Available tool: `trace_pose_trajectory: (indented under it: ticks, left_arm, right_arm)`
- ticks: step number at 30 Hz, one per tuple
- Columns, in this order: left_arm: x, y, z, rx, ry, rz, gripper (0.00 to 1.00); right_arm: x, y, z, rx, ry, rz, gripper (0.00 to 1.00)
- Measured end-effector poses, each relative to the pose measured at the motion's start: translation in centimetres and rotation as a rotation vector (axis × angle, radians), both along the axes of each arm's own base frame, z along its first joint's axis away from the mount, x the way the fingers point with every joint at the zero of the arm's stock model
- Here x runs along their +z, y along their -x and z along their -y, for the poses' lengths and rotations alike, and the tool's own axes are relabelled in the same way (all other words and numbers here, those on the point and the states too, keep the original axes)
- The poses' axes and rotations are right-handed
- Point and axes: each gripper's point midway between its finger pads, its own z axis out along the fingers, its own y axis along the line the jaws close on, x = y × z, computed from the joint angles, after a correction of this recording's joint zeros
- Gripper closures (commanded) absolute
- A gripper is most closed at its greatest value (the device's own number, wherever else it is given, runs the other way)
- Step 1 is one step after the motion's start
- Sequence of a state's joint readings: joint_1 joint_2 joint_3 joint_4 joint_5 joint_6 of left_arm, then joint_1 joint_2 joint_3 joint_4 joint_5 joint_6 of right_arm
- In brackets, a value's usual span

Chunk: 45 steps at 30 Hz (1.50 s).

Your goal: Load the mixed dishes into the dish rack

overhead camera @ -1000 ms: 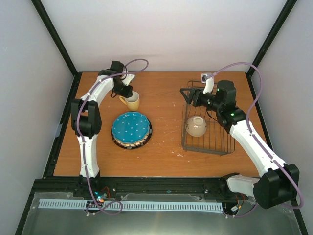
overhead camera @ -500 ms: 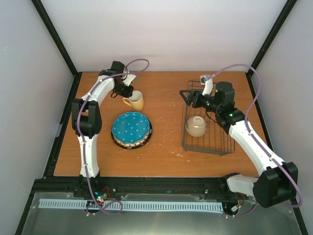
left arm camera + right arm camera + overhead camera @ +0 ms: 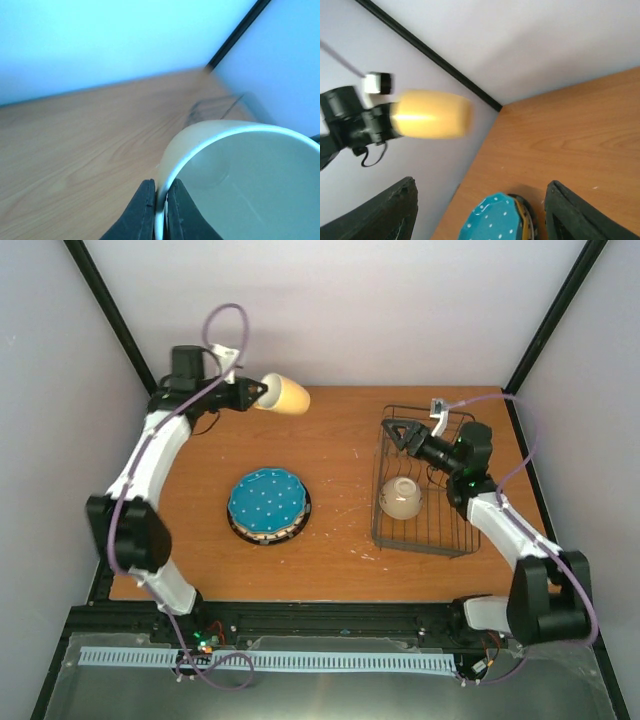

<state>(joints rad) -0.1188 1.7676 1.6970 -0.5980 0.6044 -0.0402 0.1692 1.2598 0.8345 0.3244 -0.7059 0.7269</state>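
- The yellow mug [image 3: 283, 395] hung on its side above the far left of the bench [image 3: 340, 430], close to the back wall, its base pointing right.
- The left gripper [image 3: 252, 395] was pinched tight on the mug's rim, one finger inside the wall and one outside.
- The small cream-white bowl [image 3: 401, 496] sat inside the dark wire dish rack [image 3: 425, 532] on the right of the bench.
- The teal plate with white dots [image 3: 267, 498] topped a stack near the middle of the bench, well apart from the rack. The edges of an orange-yellow plate [image 3: 268, 533] and a black-striped one showed beneath it.
- The right gripper [image 3: 395, 432] hovered over the rack's far left corner, jaws spread wide and holding nothing.
- Only the left wrist camera showed the grip itself: two dark fingers [image 3: 145, 210] clamped either side of the thin rim, with the mug's pale inside filling the lower right of the view. The rack was a blur at the far end of the bench.
- Only the right wrist camera saw the mug from the side, a blurred yellow barrel against the wall. Its own fingers [image 3: 385, 210] stood apart at the bottom corners, framing the edge of the teal plate.
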Motion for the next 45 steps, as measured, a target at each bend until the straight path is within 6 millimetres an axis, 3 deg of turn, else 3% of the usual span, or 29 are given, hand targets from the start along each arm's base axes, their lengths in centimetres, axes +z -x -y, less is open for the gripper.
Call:
trace_pose_trajectory:
  ticks: [4,7,15,18,20,25,28,33,39,45]
  left_arm:
    - [8.6,4.3,-0.5,-0.041,0.312,0.154,0.99]
    - [10.9,6.4,-0.2,-0.091,0.500,0.180,0.99]
    - [6.8,8.8,0.7,-0.083,0.849,-0.107,0.99]
    - [7.6,9.6,0.4,-0.073,0.937,-0.146,0.99]
    - [9.3,10.2,0.3,-0.081,0.986,-0.136,0.99]
    - [12.9,12.1,-0.2,-0.109,1.071,-0.092,0.99]
    - [13.5,13.3,-0.4,-0.097,1.097,-0.084,0.99]
    - [12.2,14.7,-0.3,-0.067,1.128,-0.122,0.99]
    - [9.5,14.5,-0.1,-0.015,1.150,-0.213,0.99]
    - [9.4,14.5,0.1,-0.005,1.172,-0.237,0.99]
  right_arm:
    - [-4.1,0.1,-0.8,0.093,-0.192,-0.081,0.32]
    - [-5.3,1.5,-2.9,0.200,-0.263,-0.072,0.31]
    - [-2.5,7.2,-11.4,0.506,-0.329,0.134,0.32]
    - [-2.0,8.1,-14.1,0.580,-0.332,0.163,0.33]
    - [-2.1,8.3,-15.2,0.603,-0.328,0.177,0.35]
    - [-2.9,8.1,-15.9,0.589,-0.312,0.201,0.39]
    - [-2.5,7.9,-16.0,0.568,-0.313,0.235,0.40]
    - [0.3,8.7,-16.7,0.562,-0.309,0.370,0.40]
    - [4.7,10.2,-18.1,0.584,-0.307,0.542,0.39]
    - [5.2,10.4,-19.6,0.596,-0.272,0.577,0.38]
